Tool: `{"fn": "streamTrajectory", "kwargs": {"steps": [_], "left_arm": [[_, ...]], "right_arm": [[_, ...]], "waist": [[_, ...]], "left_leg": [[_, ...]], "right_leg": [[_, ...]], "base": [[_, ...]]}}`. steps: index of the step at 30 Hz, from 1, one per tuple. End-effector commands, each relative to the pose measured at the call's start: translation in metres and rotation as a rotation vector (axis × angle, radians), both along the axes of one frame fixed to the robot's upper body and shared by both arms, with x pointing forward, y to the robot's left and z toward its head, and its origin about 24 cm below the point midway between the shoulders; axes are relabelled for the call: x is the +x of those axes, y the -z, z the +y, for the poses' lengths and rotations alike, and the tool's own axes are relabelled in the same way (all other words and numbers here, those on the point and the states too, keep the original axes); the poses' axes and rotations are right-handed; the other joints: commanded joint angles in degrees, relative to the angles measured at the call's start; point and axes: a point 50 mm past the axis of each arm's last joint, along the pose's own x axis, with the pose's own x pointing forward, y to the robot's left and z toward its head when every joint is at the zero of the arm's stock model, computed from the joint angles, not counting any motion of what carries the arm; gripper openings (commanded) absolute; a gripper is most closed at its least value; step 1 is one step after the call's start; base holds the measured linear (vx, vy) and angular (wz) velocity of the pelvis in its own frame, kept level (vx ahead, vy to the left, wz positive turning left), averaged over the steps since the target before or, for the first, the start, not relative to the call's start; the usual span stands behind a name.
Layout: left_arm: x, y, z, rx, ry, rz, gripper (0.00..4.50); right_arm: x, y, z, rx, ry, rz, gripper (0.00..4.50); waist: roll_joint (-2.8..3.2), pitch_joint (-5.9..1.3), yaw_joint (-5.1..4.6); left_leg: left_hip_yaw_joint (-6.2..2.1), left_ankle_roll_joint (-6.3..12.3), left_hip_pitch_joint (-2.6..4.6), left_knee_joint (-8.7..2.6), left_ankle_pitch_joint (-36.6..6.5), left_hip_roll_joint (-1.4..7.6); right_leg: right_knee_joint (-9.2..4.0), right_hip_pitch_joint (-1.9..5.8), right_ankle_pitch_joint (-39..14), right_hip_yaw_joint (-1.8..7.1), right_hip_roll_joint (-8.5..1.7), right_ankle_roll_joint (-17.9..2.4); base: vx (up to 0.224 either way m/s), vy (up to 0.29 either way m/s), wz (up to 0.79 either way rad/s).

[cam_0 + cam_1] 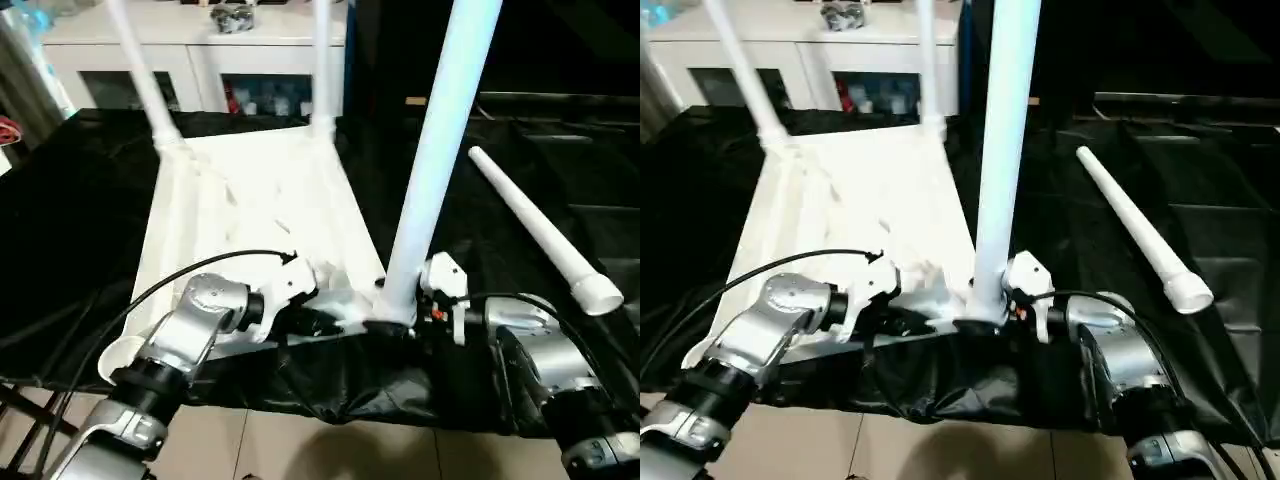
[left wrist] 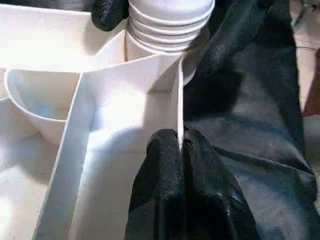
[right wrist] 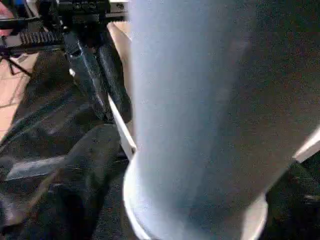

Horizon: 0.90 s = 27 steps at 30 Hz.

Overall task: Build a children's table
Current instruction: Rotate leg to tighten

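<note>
Upside down on the black-draped counter (image 1: 90, 230), the tabletop (image 1: 260, 200) carries three upright legs; left hand (image 2: 181, 150) pinches its rim, right hand (image 1: 418, 300) spread around the nearest leg (image 1: 440, 150). Half-seated, it could topple once released.

Looks like a lab or demo room: a black-draped table (image 1: 90, 210), a white cabinet (image 1: 200, 60) with glass doors, tiled floor (image 1: 300, 445)
</note>
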Motion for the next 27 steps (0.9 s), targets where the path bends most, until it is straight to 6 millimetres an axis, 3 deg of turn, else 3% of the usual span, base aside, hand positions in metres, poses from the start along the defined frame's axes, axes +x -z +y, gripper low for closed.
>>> {"fn": "streamTrajectory", "kwargs": {"steps": [1, 7, 14, 18, 20, 21, 22, 24, 27], "left_arm": [[-0.005, -0.007, -0.008, -0.042, 0.073, 0.006, 0.00], [-0.006, -0.006, -0.008, -0.043, 0.075, 0.011, 0.00], [-0.002, -0.007, -0.016, -0.057, 0.028, -0.017, 0.00], [0.013, -0.008, -0.033, -0.065, -0.134, -0.089, 0.00], [0.018, -0.008, -0.040, -0.064, -0.185, -0.108, 0.00], [0.018, -0.008, -0.040, -0.064, -0.185, -0.108, 0.00], [0.024, -0.010, -0.050, -0.066, -0.260, -0.132, 0.00], [0.027, -0.013, -0.059, -0.083, -0.305, -0.142, 0.00], [0.028, -0.016, -0.070, -0.105, -0.337, -0.152, 0.00]], "right_arm": [[-0.003, -0.003, 0.003, 0.010, -0.050, 0.009, 3.40], [-0.005, -0.003, 0.004, 0.020, -0.071, 0.028, 2.84], [-0.008, 0.002, 0.014, 0.063, -0.053, 0.048, 2.73], [0.013, 0.013, 0.031, 0.041, 0.224, 0.000, 2.72], [0.022, 0.019, 0.036, 0.016, 0.346, 0.006, 2.72], [0.022, 0.019, 0.036, 0.016, 0.346, 0.006, 2.72], [0.031, 0.022, 0.045, 0.009, 0.475, 0.001, 2.72], [0.037, 0.023, 0.054, 0.014, 0.566, 0.008, 2.72], [0.042, 0.020, 0.068, 0.052, 0.613, 0.024, 2.72]], "waist": [[-0.90, -3.90, -0.11], [-1.08, -3.91, -0.01], [-1.12, -3.89, 0.07], [-1.28, -3.68, -0.70], [-1.18, -3.45, -1.90], [-1.26, -3.45, -2.16], [-1.11, -3.47, -2.25], [-1.10, -3.44, -2.83], [-1.11, -3.60, -3.29]], "left_leg": [[-0.39, 5.17, 0.70, -3.78, -13.8, 2.37], [-0.39, 5.05, 0.60, -3.71, -13.3, 2.22], [-0.39, 5.00, 0.68, -3.72, -13.3, 2.31], [-0.64, 3.04, 0.55, -3.93, -15.0, 1.94], [-0.89, 1.69, 0.62, -4.03, -17.7, 1.69], [-0.87, 1.75, 0.58, -3.98, -18.1, 1.55], [-0.92, 1.79, 0.59, -3.87, -18.2, 1.60], [-0.90, 1.61, 0.69, -3.79, -19.0, 1.36], [-0.88, 2.41, 0.65, -3.69, -18.7, 1.32]], "right_leg": [[-3.83, 2.79, -17.7, 2.68, -3.15, -11.7], [-3.89, 2.89, -18.2, 2.65, -3.16, -11.2], [-3.93, 2.71, -18.4, 2.68, -3.19, -11.1], [-4.41, 2.80, -22.9, 2.46, -3.28, -9.5], [-4.76, 2.72, -26.5, 2.16, -3.22, -8.4], [-4.96, 2.75, -27.5, 2.10, -3.19, -7.9], [-5.05, 2.63, -28.1, 2.19, -3.33, -7.4], [-5.34, 2.48, -29.3, 2.01, -3.21, -7.1], [-5.50, 2.45, -28.8, 1.98, -3.16, -7.0]], "base": [[0.000, 0.000, 0.00], [0.000, 0.000, 0.00], [0.000, 0.000, 0.00], [0.000, 0.000, 0.00], [0.000, 0.000, 0.00], [0.000, 0.000, 0.00], [0.000, 0.000, 0.00], [0.000, 0.000, 0.00], [0.000, 0.000, 0.00]]}}
